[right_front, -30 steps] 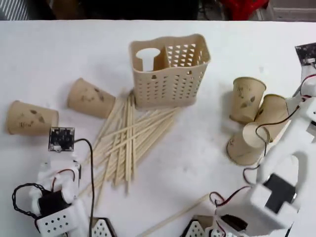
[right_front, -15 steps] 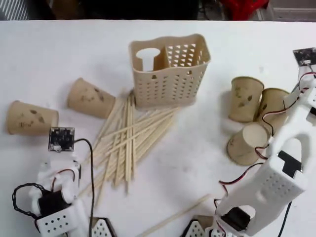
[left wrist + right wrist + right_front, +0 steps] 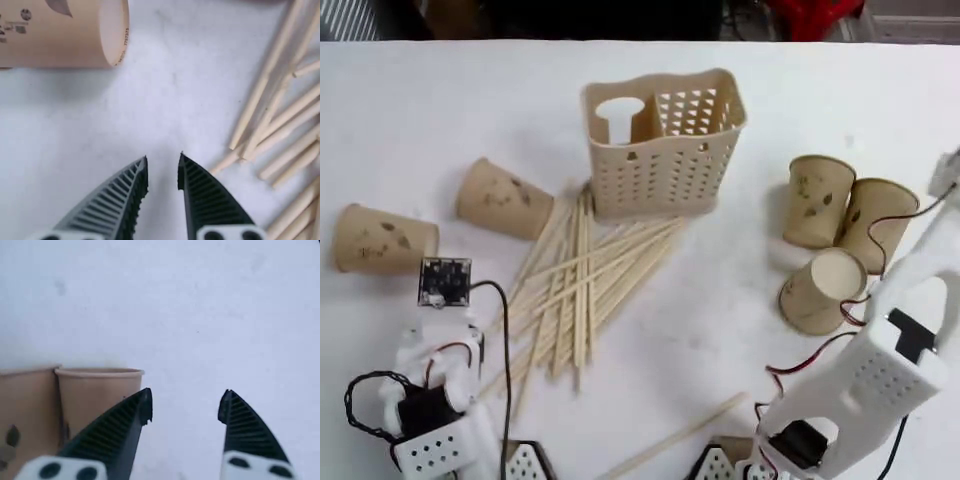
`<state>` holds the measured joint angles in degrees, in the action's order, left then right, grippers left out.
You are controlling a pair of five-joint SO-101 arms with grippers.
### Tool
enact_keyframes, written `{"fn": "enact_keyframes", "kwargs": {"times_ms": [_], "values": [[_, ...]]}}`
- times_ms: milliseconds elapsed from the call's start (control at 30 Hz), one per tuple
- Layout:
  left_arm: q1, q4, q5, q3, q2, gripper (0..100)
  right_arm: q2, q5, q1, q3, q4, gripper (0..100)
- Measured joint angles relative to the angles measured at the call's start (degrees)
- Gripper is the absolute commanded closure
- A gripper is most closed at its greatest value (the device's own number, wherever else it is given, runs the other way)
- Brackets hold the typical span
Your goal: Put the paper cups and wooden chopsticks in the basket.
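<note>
Your right pincer [image 3: 186, 392] is wide open and empty, with a tan paper cup [image 3: 87, 397] just beside one jaw, so straddle its rim before closing gently.

white printed shells on the left arm [image 3: 430, 455] and right arm [image 3: 865, 385], dotted with small round holes. black motor blocks inset. thin red and black wires along the right, a thick black cable looped beside the left, a square black board [image 3: 445, 282] above. dark, ribbed, pointed fingers on the left gripper [image 3: 162, 160] and right gripper [image 3: 185, 397], with pale bases and dark screw holes.
</note>
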<state>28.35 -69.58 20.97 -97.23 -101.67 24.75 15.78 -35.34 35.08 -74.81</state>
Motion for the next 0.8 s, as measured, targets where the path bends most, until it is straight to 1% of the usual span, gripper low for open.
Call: {"fn": "enact_keyframes", "kwargs": {"times_ms": [200,300,433,533,800], "values": [[0.0,0.0,0.0,0.0,0.0,88,0.1,-26.4,4.7,0.5,0.0,76.9],[0.0,0.0,0.0,0.0,0.0,88,3.1,-33.7,6.2,1.1,1.6,76.9],[0.0,0.0,0.0,0.0,0.0,88,8.4,-37.6,6.1,1.1,6.6,76.9],[0.0,0.0,0.0,0.0,0.0,88,10.9,-38.2,6.0,1.1,9.0,76.9],[0.0,0.0,0.0,0.0,0.0,88,13.9,-37.6,5.8,1.1,9.8,77.2]]}}
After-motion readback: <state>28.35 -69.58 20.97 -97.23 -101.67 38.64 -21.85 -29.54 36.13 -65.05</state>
